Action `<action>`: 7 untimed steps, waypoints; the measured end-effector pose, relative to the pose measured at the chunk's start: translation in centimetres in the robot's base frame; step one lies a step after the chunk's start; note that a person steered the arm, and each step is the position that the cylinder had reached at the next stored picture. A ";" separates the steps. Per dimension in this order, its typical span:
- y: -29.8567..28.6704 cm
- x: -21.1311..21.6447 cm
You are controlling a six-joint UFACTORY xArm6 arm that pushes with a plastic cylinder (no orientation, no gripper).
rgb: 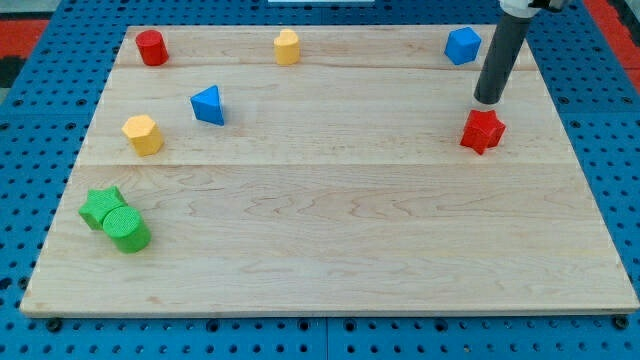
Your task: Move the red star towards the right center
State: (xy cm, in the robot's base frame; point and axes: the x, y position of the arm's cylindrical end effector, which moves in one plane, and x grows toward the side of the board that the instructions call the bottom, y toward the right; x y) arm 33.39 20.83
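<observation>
The red star lies on the wooden board at the view's right, a little above mid-height. The dark rod comes down from the view's top right. My tip stands just above the red star in the view, a short gap from its upper edge, not clearly touching it.
A blue block sits at the top right, left of the rod. A yellow block is at top centre and a red cylinder at top left. A blue triangle, a yellow hexagon, a green star and a green cylinder are at the left.
</observation>
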 end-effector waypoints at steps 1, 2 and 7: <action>0.0 -1.9; -0.8 -3.9; -11.6 2.6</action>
